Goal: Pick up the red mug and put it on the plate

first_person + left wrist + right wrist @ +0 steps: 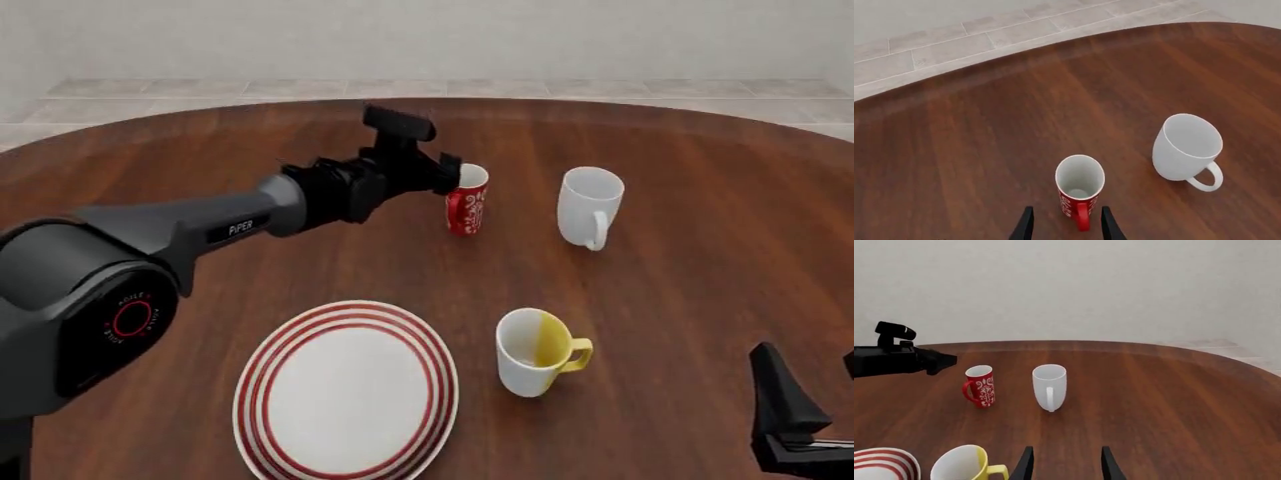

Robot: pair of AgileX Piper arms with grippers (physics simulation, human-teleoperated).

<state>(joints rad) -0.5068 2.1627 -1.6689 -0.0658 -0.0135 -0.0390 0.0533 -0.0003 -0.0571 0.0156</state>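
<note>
The red mug [467, 200] with a white floral pattern stands upright on the table toward the far middle. My left gripper [447, 178] is open right beside it on its left. In the left wrist view the mug [1079, 184] stands just past my fingertips [1026, 222], its handle pointing back between them, and nothing is gripped. The plate [271, 368], white with red rings, lies near the front left, empty. My right gripper [814, 390] is open and empty at the front right, far from the mug [979, 386].
A plain white mug [590, 205] stands right of the red mug. A white-and-yellow mug [534, 350] stands just right of the plate. The round brown table [694, 300] ends in a curved far edge, with tiled floor beyond.
</note>
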